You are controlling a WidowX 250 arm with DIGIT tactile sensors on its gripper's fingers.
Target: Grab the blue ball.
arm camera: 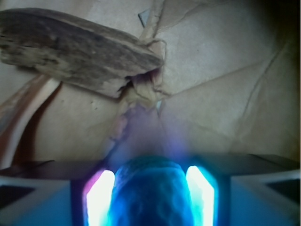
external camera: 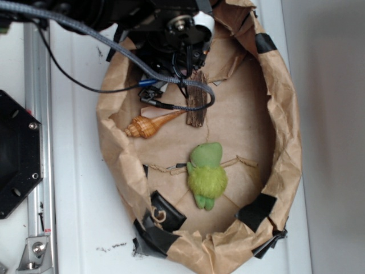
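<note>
In the wrist view the gripper [arm camera: 150,197] has its two fingers [arm camera: 99,200] set close against either side of the blue ball [arm camera: 151,195], whose dimpled surface fills the gap between them, so it looks clamped on the ball rather than released. The ball therefore lies straight between the jaws, not off to any side. Beyond it on the brown paper floor [arm camera: 225,70] sit the weathered piece of wood [arm camera: 75,52] and, lower left, the tapering shell [arm camera: 23,113]; any lift goes straight up.
</note>
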